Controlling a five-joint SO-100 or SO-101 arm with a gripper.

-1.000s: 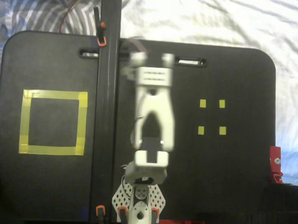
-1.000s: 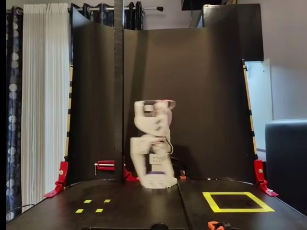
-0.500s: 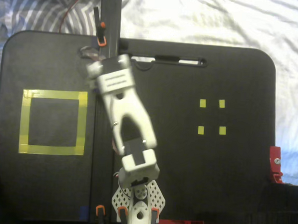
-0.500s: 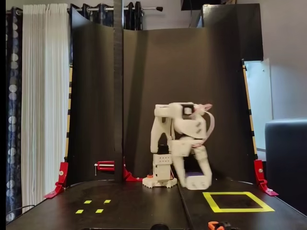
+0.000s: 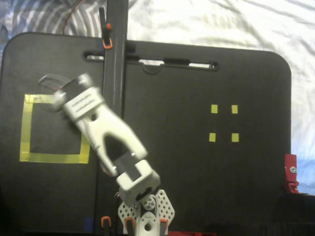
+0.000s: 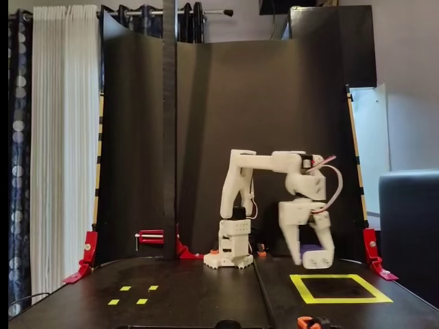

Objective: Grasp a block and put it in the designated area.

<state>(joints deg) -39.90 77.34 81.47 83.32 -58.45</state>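
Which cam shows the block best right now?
The front fixed view: the block shows as a dark blue patch between the gripper fingers, held above the board behind the yellow square. In the top-down fixed view the gripper hides it; no block is visible there.

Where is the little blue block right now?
The block sits between the gripper fingers, held above the back edge of the yellow square, at the right of that fixed view.

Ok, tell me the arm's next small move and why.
Probably lower and open over the designated area. The gripper holds the block just above the board in a fixed view, near the tape square's upper corner in the other.
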